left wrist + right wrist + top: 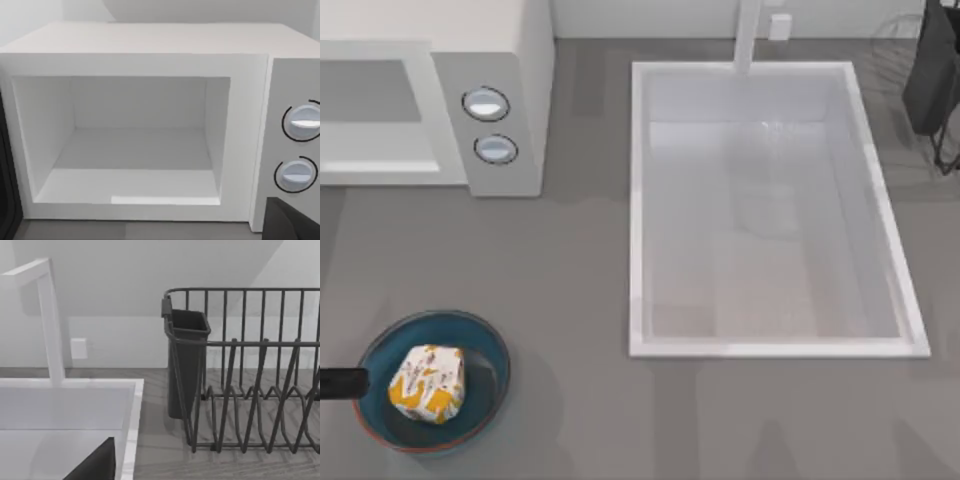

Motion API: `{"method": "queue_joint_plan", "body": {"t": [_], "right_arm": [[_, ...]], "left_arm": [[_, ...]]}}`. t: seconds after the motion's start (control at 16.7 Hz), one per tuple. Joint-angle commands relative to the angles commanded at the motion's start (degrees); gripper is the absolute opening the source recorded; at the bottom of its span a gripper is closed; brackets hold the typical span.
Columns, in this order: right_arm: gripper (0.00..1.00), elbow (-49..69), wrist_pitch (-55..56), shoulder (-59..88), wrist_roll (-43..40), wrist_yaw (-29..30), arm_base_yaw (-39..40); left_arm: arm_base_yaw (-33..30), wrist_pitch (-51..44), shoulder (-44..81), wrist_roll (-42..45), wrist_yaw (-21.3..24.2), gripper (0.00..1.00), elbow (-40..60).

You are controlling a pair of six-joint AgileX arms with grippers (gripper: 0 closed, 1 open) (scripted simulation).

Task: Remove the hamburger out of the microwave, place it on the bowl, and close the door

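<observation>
A grey tabletop (580, 280) runs under everything in the top view, with a white sink (640, 200) sunk into its right half; I take that sink as the landmark. The microwave (525, 60) stands to the sink's left at the far edge, two knobs (486, 103) on its front panel. Nearer than the microwave and well to the sink's left sits the bowl (485, 335), and the hamburger (427, 383) already lies inside it. A dark stub at the picture's left edge, touching the bowl's rim, is the bowl's handle; whether the left gripper's fingers are apart or together I cannot tell. Beyond the sink's far right corner stands a dark dish rack (932, 70).

In the left wrist view the microwave's cavity (130, 145) gapes empty, facing the camera squarely. A dark strip along the cavity's side edge may be the door (7, 190) swung open, though too little shows to be sure.

The right wrist view looks over the sink's rim toward the rack (250, 390) and the faucet (47, 320); the right gripper's state cannot be told either.

What seems left is closing the door. It lies on the microwave's far side from the sink, so the left arm is much the nearer.
</observation>
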Motion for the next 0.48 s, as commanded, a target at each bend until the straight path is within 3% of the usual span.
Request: {"method": "queue_joint_plan", "body": {"t": [0.3, 0.48], "right_arm": [[1.00, 0.00, 0.00, 0.00, 0.00, 0.00, 0.00], [1.00, 0.00, 0.00, 0.00, 0.00, 0.00, 0.00]], "left_arm": [[1.13, -0.71, -0.36, -0.04, 1.11, 0.00, 0.12], [6.35, -4.80, -3.05, -0.05, 6.34, 0.00, 1.51]]}}
